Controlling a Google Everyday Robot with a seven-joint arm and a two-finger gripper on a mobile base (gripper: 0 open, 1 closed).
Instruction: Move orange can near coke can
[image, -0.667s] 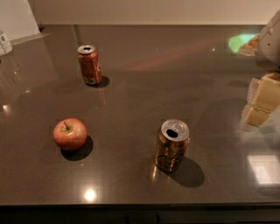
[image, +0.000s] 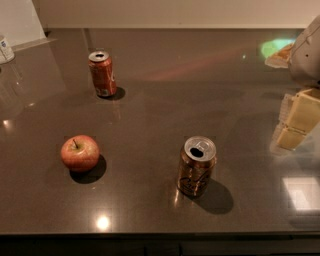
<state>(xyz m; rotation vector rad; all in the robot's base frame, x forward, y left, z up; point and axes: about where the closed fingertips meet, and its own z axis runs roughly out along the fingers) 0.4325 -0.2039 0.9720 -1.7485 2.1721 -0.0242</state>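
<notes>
Camera view | orange can (image: 196, 167): brownish cylinder, silver top, upright, lower centre | coke can (image: 102, 73): red cylinder, upright, upper left, well apart | apple (image: 80, 153): round, lower left | table (image: 200, 90): dark, glossy | gripper (image: 294, 122): cream, blocky, right edge, touching nothing; how far open cannot be told

Open tabletop (image: 200, 95) separates the pincer (image: 295, 122) at the right edge, orange can (image: 196, 167) and coke can (image: 102, 73); the apple (image: 80, 153) sits leftward

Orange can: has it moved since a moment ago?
No. The orange can sits in the same place relative to the apple; the end effector hangs at the right edge, apart from it.
</notes>
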